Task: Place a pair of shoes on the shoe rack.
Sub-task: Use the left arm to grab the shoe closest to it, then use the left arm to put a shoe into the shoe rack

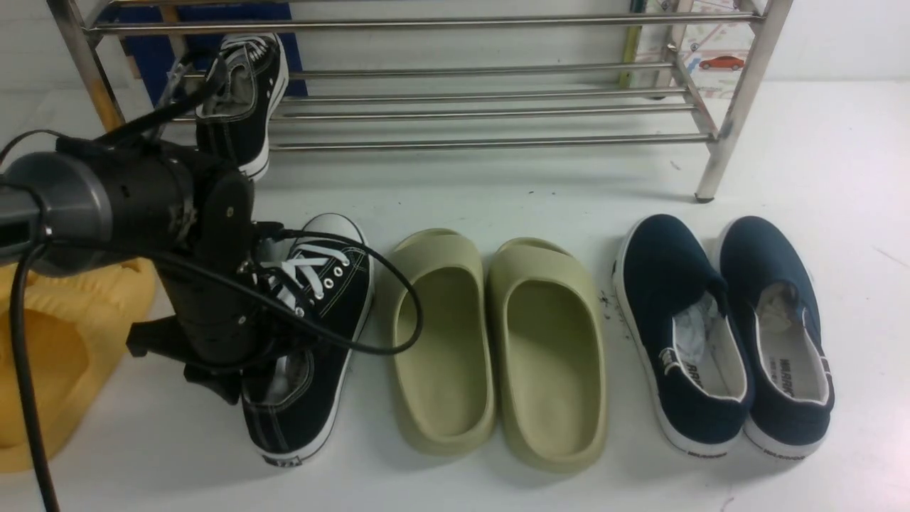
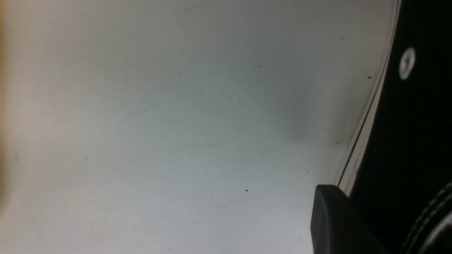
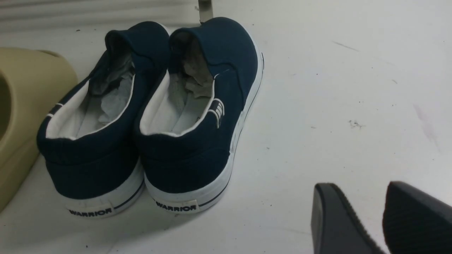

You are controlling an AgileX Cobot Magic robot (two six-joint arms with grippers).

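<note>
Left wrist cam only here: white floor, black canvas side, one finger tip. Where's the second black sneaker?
Observer: Second black sneaker lies tilted on the shoe rack, on the lower bars at its left end.
Operator: What's beside the sneaker I'm at?
Observer: That floor sneaker has the olive slides close on its right, with a narrow gap between them.
Operator: Right arm in the way?
Observer: No. The right gripper hangs open and empty, off beside the navy slip-ons.
</note>
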